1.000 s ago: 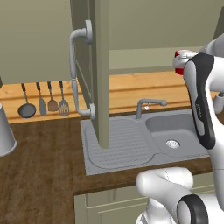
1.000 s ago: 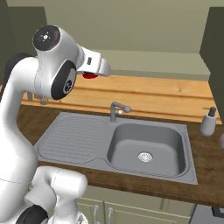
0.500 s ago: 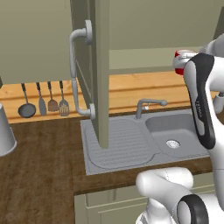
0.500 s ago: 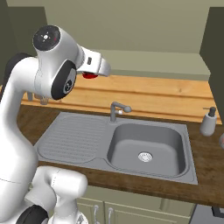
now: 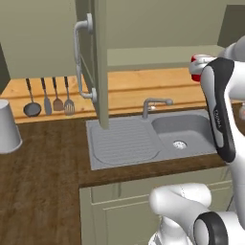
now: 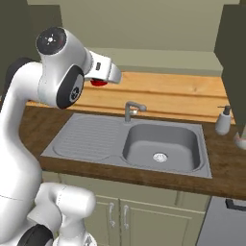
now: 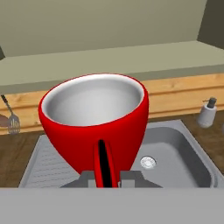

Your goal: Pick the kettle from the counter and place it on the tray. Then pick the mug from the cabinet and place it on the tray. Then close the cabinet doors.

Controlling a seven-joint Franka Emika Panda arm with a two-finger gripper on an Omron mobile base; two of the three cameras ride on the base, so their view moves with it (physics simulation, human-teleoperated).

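The mug (image 7: 94, 122) hung high above the sink (image 7: 175, 162), and the grip looked to be on its thin handle alone, so a swing toward the tray might have let it twist or slip and drop into the basin below. The gripper (image 7: 105, 177) was closed almost fully on that handle, the red bowl just ahead of the fingers, mouth facing up.

A glossy red mug (image 7: 94, 127) with a smooth pale inside is seen; the dark brown wood-grain counter (image 5: 43, 162) and matt grey steel sink (image 6: 161, 146) are shown.
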